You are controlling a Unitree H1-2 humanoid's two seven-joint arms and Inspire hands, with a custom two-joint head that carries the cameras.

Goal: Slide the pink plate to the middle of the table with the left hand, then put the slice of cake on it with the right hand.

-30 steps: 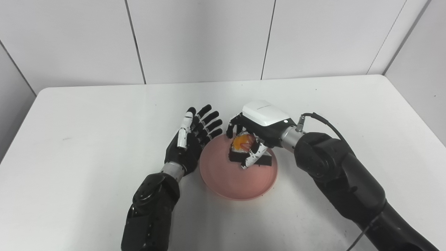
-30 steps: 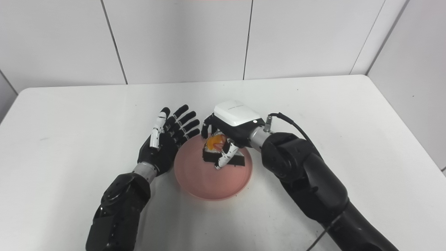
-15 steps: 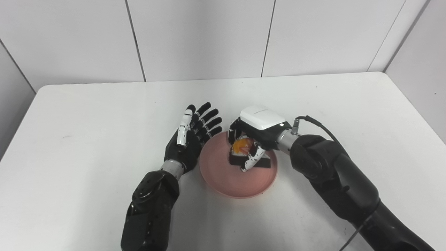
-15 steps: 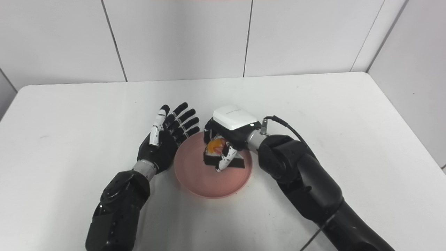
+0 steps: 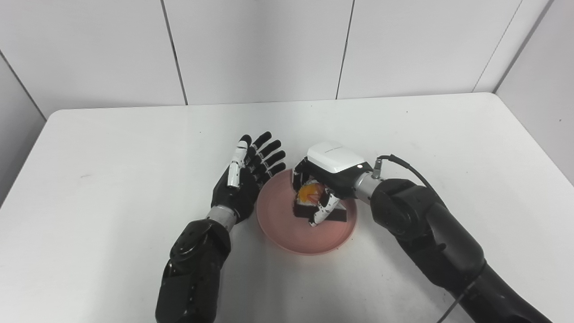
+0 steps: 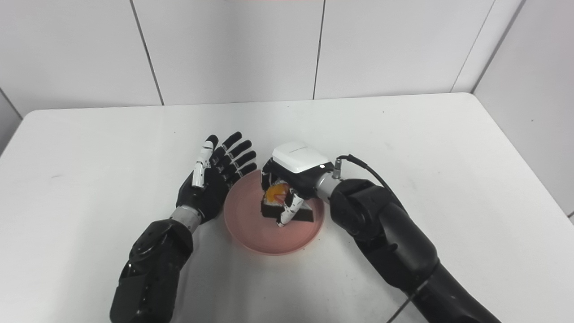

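Cake on the plate, grip not yet let go

Near to far: the plate [image 5: 287, 231] sits about mid-counter [image 5: 112, 215], so the slide looks done. On it the cake [image 5: 334, 216] seems to rest, with the right robot hand [image 5: 325, 188] clasped around its orange-topped end. What seems left is releasing and pulling back. The left robot hand [image 5: 244, 179], fingers spread and holding nothing, waits just beside the plate's left rim.

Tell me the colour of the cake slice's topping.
Orange, on the slice of cake; clearest in the left eye view.
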